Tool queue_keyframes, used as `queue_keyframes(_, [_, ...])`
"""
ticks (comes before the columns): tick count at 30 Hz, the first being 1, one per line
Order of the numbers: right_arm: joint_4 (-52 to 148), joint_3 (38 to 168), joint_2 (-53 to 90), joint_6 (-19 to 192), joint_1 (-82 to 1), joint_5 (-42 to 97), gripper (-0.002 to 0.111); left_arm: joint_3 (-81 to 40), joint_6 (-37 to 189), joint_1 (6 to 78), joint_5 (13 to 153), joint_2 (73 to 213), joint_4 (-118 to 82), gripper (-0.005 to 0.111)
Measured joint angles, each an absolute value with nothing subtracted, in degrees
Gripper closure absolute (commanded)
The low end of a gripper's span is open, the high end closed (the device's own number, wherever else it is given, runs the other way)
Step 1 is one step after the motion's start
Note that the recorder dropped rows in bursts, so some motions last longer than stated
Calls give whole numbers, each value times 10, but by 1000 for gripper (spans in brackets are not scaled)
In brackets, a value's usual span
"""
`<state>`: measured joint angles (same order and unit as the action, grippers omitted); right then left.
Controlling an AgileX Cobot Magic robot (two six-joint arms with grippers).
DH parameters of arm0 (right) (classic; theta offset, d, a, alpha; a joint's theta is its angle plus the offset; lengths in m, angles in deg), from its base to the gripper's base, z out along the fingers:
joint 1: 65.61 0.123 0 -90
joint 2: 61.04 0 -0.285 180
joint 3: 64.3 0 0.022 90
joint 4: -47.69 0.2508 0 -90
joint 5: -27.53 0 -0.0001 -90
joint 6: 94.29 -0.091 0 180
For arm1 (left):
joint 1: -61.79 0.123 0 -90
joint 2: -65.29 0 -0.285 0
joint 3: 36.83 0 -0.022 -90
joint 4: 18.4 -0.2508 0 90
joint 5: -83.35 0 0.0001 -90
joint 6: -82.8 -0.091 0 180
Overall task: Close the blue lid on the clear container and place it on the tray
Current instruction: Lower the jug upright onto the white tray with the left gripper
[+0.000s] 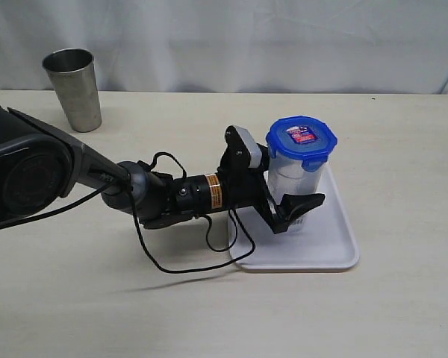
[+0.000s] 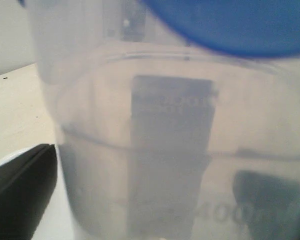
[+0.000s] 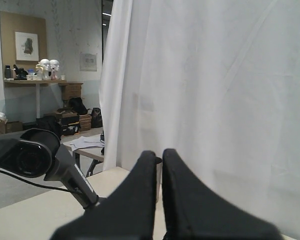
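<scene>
Container [image 1: 291, 170] stands upright on the tray [image 1: 325, 250], near its middle, with the lid [image 1: 302, 138] seated level on top. I can't tell if all four flaps are snapped.

Left claw [image 1: 290, 183] straddles the container low down, with one finger on the tray's near side and the other hidden behind. Jaws are wide. Wrist view is blurred, so I can't tell if the pads press the wall or stand just off it. Right claw [image 3: 159, 152] is clenched, empty, and nowhere near the tray.

Step looks like move in and grasp. To do it well:
- keep both fingers clear of the wall until the jaws close
- move straight in from the tray's arm-side edge, with no lift or sideways sweep
- go slow, since a tall narrow can tips on a light nudge

Around:
- The arm's own cable hangs in a loop above the table at the tray's near arm-side corner and seems to cross the rim. It could snag the tray as the arm moves.
- Steel cup [image 1: 75, 88] is well apart from the tray, beyond its arm-side end, and out of the claw's path.
</scene>
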<state>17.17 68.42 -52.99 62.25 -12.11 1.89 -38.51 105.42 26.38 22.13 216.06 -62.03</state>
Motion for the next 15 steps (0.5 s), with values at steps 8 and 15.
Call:
queue_keyframes(8, [171, 684, -530, 623, -121, 19, 104, -385, 1076, 296, 206, 2159, -696, 18])
queue_keyframes(15, [171, 684, -530, 623, -121, 19, 104, -385, 1104, 330, 181, 2157, -784, 18])
